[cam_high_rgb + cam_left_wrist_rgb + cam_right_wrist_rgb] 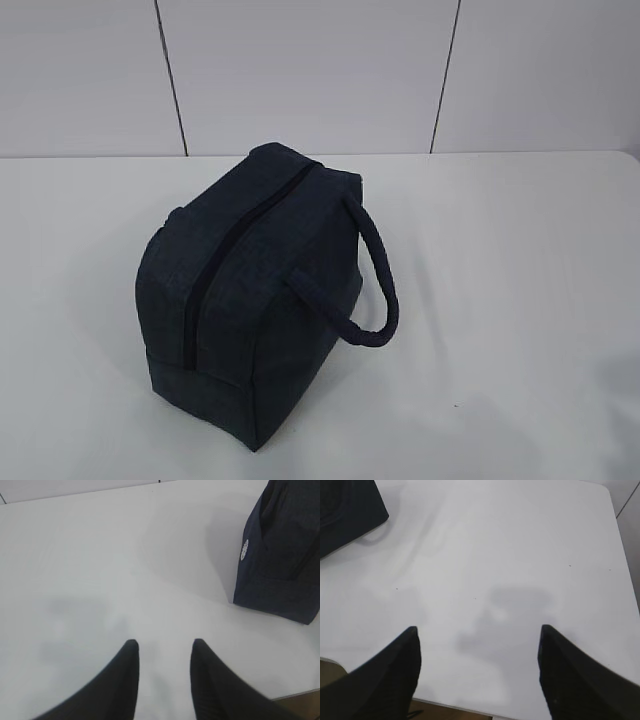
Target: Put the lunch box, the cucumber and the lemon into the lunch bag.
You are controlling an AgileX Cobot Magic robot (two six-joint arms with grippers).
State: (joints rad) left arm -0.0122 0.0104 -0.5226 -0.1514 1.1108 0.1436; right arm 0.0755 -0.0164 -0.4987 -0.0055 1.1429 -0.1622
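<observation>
The dark navy lunch bag stands on the white table, its zipper shut along the top and one looped handle hanging to the right. A corner of it shows in the left wrist view and in the right wrist view. My left gripper is part shut and empty above the bare table, left of the bag. My right gripper is wide open and empty near the table's front edge, right of the bag. The lunch box, the cucumber and the lemon are out of view. Neither gripper shows in the exterior view.
A white panelled wall rises behind the table. The table's front edge shows under the right gripper, with brown floor below. The table's right edge runs along the right of that view.
</observation>
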